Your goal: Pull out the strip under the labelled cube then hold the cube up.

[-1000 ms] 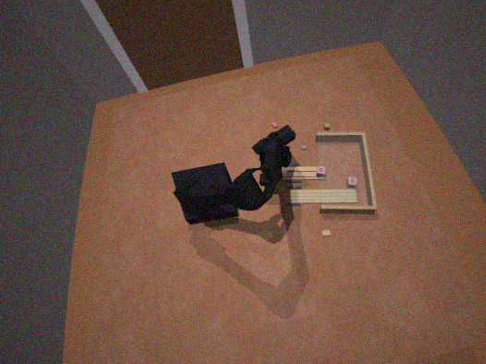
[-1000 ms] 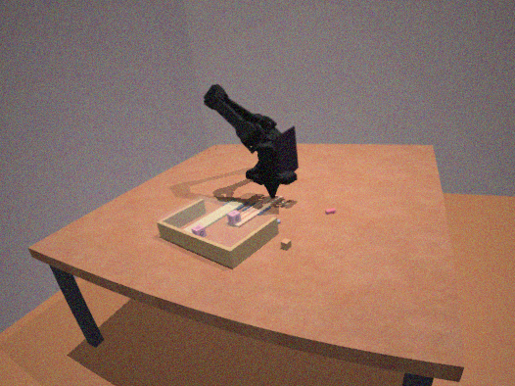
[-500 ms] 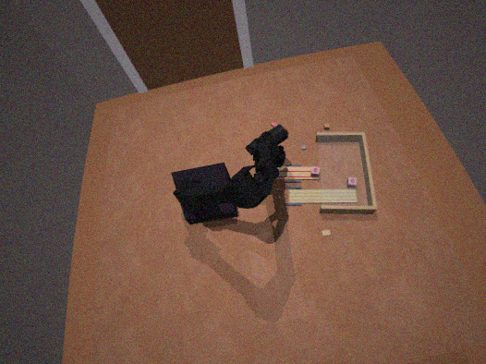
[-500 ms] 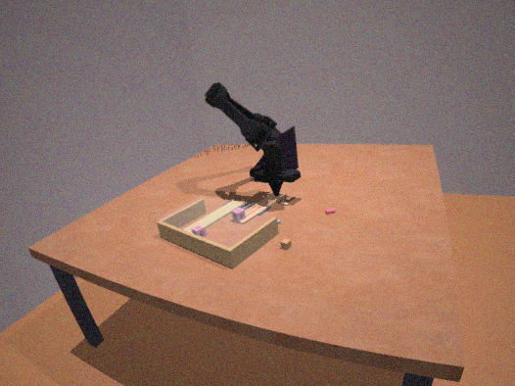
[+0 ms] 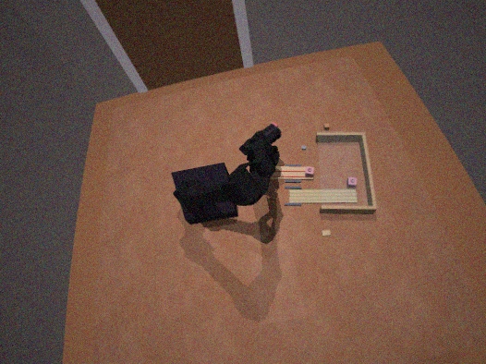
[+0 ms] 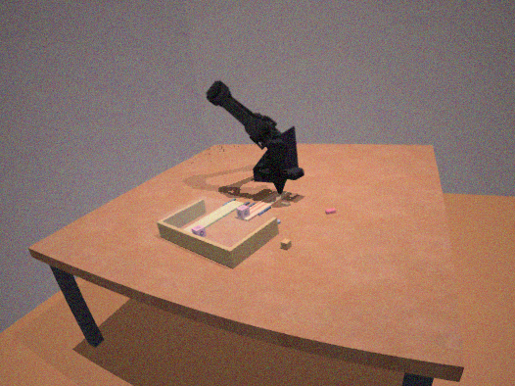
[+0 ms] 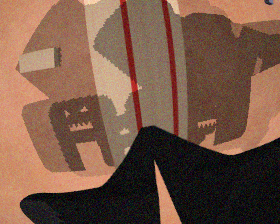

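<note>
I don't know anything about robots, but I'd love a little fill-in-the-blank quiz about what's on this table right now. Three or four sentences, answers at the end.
1. The gripper has its fingers ____ with nothing between them.
2. The strip under the gripper is pale with ____ lines along it.
3. One pink cube rests on that strip's far end; the other pink cube sits inside the open-sided ____.
4. The second, wider strip carries ____ cubes.

Missing words: shut; red; tray; no
</note>
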Motion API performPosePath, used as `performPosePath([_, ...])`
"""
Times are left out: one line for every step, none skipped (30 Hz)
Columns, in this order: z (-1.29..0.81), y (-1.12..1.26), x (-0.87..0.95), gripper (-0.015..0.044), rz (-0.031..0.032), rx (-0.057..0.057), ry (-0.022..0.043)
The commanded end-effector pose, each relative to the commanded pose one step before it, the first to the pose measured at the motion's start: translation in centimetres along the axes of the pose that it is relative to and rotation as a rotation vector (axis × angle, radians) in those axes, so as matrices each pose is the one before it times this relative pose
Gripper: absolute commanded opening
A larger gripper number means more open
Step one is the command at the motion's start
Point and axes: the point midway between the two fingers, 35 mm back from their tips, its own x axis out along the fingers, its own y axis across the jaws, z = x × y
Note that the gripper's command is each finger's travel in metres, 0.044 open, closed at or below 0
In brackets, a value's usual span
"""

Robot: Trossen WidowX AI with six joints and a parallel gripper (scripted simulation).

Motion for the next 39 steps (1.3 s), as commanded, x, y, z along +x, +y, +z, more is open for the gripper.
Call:
performPosePath([-1.329,-0.234,0.371,0.0,-0.00347,-0.0095,0.02481])
performPosePath([-0.143,0.004,0.0,0.0,0.00003,0.0,0.00005])
performPosePath([-0.147,0.003,0.0,0.0,0.00003,0.0,0.00005])
performPosePath([-0.138,0.003,0.0,0.0,0.00003,0.0,0.00005])
performPosePath([-0.142,0.003,0.0,0.0,0.00002,0.0,0.00005])
performPosePath([-0.132,0.001,0.0,0.0,0.00001,0.0,0.00005])
performPosePath([-0.102,0.001,0.0,0.0,0.0,0.0,0.00004])
performPosePath([-0.061,0.0,0.0,0.0,0.0,0.0,0.00002])
performPosePath([-0.02,0.0,0.0,0.0,0.0,0.0,0.00001])
performPosePath([0.0,0.0,0.0,0.0,0.0,0.0,0.0])
performPosePath([0.0,0.0,0.0,0.0,0.0,0.0,0.0])
performPosePath([0.0,0.0,0.0,0.0,0.0,0.0,0.0])
performPosePath([0.0,0.0,0.0,0.0,0.0,0.0,0.0])
performPosePath([0.0,0.0,0.0,0.0,0.0,0.0,0.0])
performPosePath([0.0,0.0,0.0,0.0,0.0,0.0,0.0])
performPosePath([0.0,0.0,0.0,0.0,0.0,0.0,0.0])
performPosePath([0.0,0.0,0.0,0.0,0.0,0.0,0.0])
performPosePath([0.0,0.0,0.0,0.0,0.0,0.0,0.0])
performPosePath([0.0,0.0,0.0,0.0,0.0,0.0,0.0])
performPosePath([0.71,0.248,-0.578,0.0,0.0053,0.0069,-0.02001])
performPosePath([0.062,0.061,-0.678,0.0,0.00066,-0.0013,0.00354])
performPosePath([0.066,0.058,-1.16,0.0,0.00007,-0.002,0.00595])
performPosePath([0.017,0.002,-1.194,0.0,-0.00124,-0.0018,0.00596])
performPosePath([-0.014,-0.027,-0.731,0.0,-0.00137,-0.0009,0.00355])
performPosePath([-0.009,-0.014,-0.246,0.0,-0.00056,-0.0003,0.00117])
performPosePath([0.0,0.0,0.0,0.0,0.0,0.0,0.0])
performPosePath([0.0,0.0,0.0,0.0,0.0,0.0,0.0])
performPosePath([0.0,0.0,0.0,0.0,0.0,0.0,0.0])
performPosePath([0.261,0.005,0.026,0.0026,0.00007,0.0236,-0.0001])
performPosePath([0.785,0.014,0.088,0.0053,-0.00002,0.0709,-0.00031])
performPosePath([0.706,0.047,-0.077,0.0079,-0.00018,0.0509,-0.00029])
performPosePath([0.457,0.042,-0.047,0.0105,-0.0002,0.0329,-0.00021])
performPosePath([0.424,0.038,-0.029,0.0131,-0.00011,0.0074,-0.00018])
performPosePath([0.216,0.018,-0.014,0.0157,-0.00009,0.0038,-0.0001])
performPosePath([0.267,0.033,-0.017,0.0184,0.00001,0.0001,-0.0001])
performPosePath([0.398,0.043,-0.024,0.021,-0.00003,0.0001,-0.00016])
performPosePath([0.414,0.067,-0.045,0.0236,0.00001,0.0001,-0.00016])
performPosePath([0.394,0.057,-0.042,0.0263,-0.00004,0.0001,-0.00016])
performPosePath([0.391,0.064,-0.053,0.0289,0.00001,0.0001,-0.00015])
